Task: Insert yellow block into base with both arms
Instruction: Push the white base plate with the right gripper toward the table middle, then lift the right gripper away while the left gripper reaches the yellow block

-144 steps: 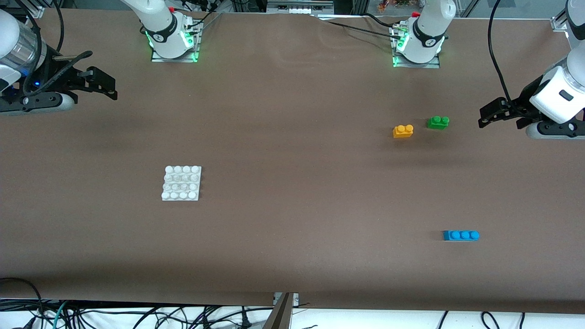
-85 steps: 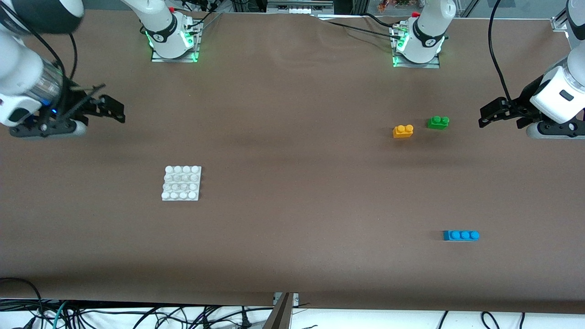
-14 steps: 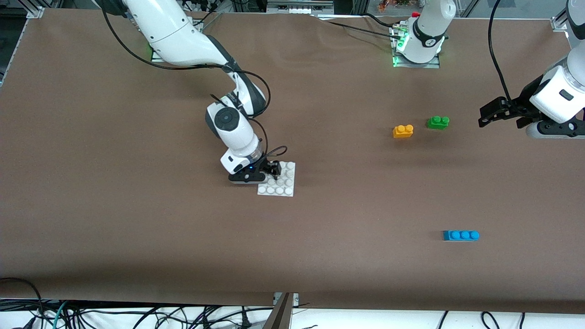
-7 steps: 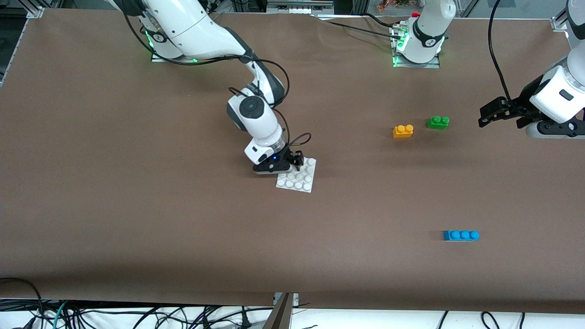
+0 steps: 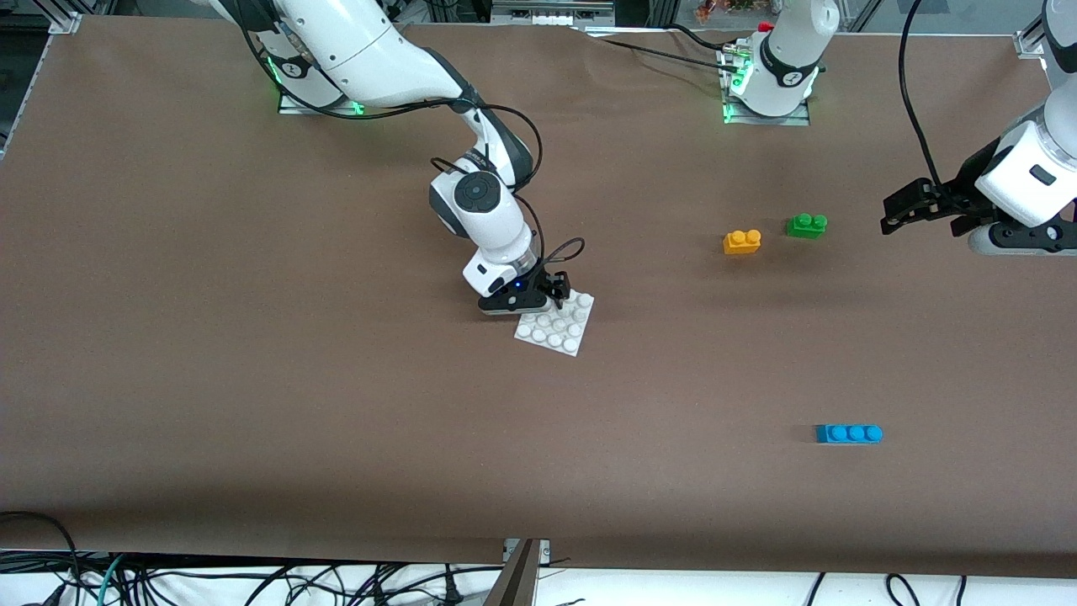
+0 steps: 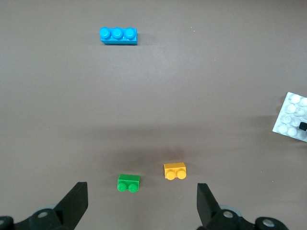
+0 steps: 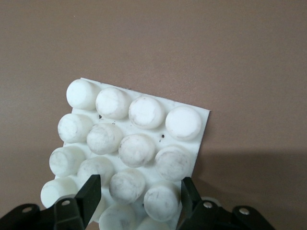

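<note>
The yellow block [image 5: 742,241] sits on the table toward the left arm's end; it also shows in the left wrist view [image 6: 174,171]. The white studded base [image 5: 555,324] is near the middle of the table, slightly turned. My right gripper [image 5: 551,293] is open at the base's edge, its fingers spread around two studs in the right wrist view [image 7: 139,191], where the base [image 7: 134,139] fills the picture. My left gripper [image 5: 892,215] is open and empty, waiting in the air at the left arm's end, its fingers spread wide in the left wrist view [image 6: 141,196]. The base's corner shows there too [image 6: 292,117].
A green two-stud brick [image 5: 807,225] lies beside the yellow block, toward the left arm's end. A blue three-stud brick [image 5: 848,433] lies nearer to the front camera. Brown cloth covers the table.
My right gripper took hold of the base and carried it from the right arm's end to the middle, turning it slightly. The left arm and the bricks have not moved.
</note>
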Tool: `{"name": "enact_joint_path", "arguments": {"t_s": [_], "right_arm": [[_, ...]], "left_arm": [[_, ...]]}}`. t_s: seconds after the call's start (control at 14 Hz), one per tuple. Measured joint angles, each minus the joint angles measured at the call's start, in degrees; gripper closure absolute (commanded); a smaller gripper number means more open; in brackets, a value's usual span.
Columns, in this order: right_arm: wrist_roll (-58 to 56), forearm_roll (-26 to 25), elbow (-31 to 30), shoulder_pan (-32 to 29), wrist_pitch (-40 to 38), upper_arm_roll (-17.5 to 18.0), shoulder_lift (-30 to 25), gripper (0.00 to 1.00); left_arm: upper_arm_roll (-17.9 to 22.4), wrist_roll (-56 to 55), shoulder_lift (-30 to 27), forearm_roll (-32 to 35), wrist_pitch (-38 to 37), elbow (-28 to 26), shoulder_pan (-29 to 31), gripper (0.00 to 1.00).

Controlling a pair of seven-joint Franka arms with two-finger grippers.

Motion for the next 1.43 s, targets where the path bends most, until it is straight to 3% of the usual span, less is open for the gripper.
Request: {"name": "enact_joint_path", "arguments": {"t_s": [0.43, 0.57, 0.72, 1.0, 1.22, 1.43], "right_arm": [[-0.09, -3.64, 0.11, -0.29, 0.0, -0.73, 0.11, 0.22], [-0.09, -3.74, 0.15, -0.31, 0.0, -0.84, 0.13, 0.07], [-0.09, -3.74, 1.04, -0.58, -1.17, -1.29, 0.01, 0.02], [-0.37, -3.31, 7.54, -3.03, -17.02, -1.67, -5.18, 0.01], [-2.91, -2.52, 8.46, -5.97, -30.73, -1.84, -14.9, 0.01], [-15.3, 3.69, 7.84, -13.05, -46.36, -2.05, -25.65, 0.01]], "left_arm": [[0.0, 0.0, 0.0, 0.0, 0.0, 0.0, 0.0, 0.0], [0.0, 0.0, 0.0, 0.0, 0.0, 0.0, 0.0, 0.0], [0.0, 0.0, 0.0, 0.0, 0.0, 0.0, 0.0, 0.0], [0.0, 0.0, 0.0, 0.0, 0.0, 0.0, 0.0, 0.0], [-0.02, 0.0, 0.07, 0.0, -0.13, 0.0, -0.01, 0.0], [-0.08, 0.0, 1.13, 0.0, -2.15, -0.08, -0.06, 0.0]]}}
